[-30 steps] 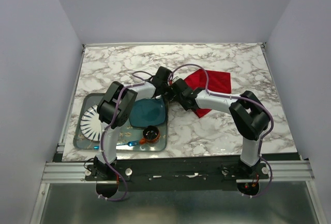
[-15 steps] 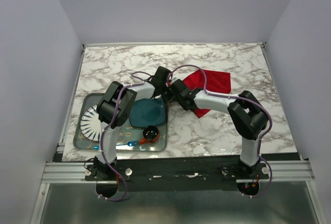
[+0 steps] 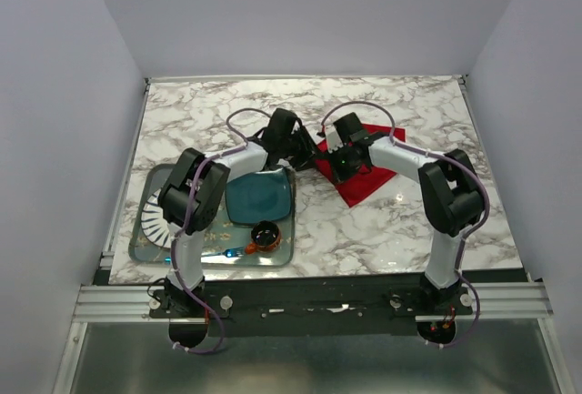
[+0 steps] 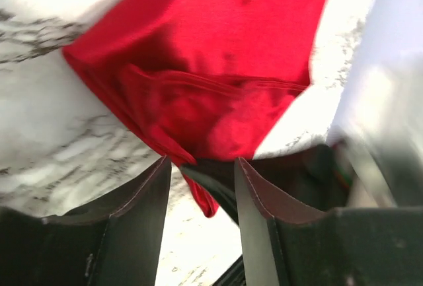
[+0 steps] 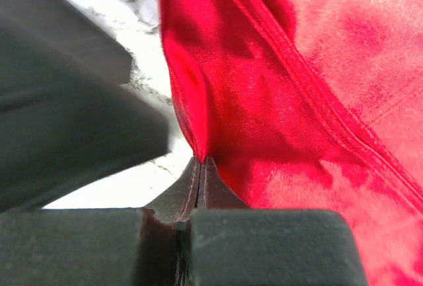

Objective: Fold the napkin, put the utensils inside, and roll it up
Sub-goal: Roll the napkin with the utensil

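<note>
pinching the napkin (image 5: 297,101), right pincer (image 5: 201,167) sits closed; left pincer (image 4: 201,167) half parted.

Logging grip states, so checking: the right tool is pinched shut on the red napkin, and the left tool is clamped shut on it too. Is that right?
Not quite. The left tool is open, its jaws standing apart by a corner of the napkin, as the left wrist view shows. The right tool is indeed pinched shut on the napkin.

My left arm (image 3: 238,159) and right arm (image 3: 400,153) are white tubes with chunky black joints; a lilac cable (image 3: 238,121) loops along each. My left gripper (image 4: 201,162) has flat matte-black fingers (image 4: 132,226).
</note>
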### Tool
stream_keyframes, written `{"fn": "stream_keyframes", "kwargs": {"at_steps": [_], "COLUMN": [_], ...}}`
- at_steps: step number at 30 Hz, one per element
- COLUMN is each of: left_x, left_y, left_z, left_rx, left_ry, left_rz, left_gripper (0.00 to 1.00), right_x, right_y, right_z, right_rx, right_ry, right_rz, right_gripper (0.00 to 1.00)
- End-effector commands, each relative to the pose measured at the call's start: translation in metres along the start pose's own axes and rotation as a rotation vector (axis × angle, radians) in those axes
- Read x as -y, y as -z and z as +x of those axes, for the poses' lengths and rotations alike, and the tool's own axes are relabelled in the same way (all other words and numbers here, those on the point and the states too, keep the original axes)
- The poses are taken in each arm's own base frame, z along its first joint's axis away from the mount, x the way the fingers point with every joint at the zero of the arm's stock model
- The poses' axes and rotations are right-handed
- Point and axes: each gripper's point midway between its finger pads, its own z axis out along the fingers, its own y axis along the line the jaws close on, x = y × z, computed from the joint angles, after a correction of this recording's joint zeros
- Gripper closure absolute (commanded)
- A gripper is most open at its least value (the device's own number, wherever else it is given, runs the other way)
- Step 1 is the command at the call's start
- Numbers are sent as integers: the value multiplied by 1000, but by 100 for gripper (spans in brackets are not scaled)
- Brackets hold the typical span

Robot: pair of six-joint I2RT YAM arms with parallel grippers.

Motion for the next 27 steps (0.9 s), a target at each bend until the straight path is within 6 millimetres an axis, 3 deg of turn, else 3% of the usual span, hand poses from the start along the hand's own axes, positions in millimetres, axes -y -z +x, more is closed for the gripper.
{"fn": "stream_keyframes", "kwargs": {"at_steps": [1,6,12,16,23,27], "left_x": [27,25,19,10,3,13], "left_y": [28,32,21,7,-19,-27], "left_z": [-12,1,14,14,13,9], "left_rx": [97,75,74,71,39,36], "left_ry": [-167,-236,-257,-231,-164,-152], "left_rz": [51,-5,-103,-184,-196,-181], "left_gripper": [47,41,36,25,24,26], "right_x": [-16,-1,17,30,52,58], "right_y": [5,5,9,7,-3,-9], "right_z": [0,-5,-5,3,19,23], "right_rx": [-21,-7,-2,-37,-127,-154], "right_ry": [-112,-232,-395,-463,-482,-492], "right_rz": [-314,-468,-597,-597,-472,-436], "right_gripper": [100,99,99,99,100,99]}}
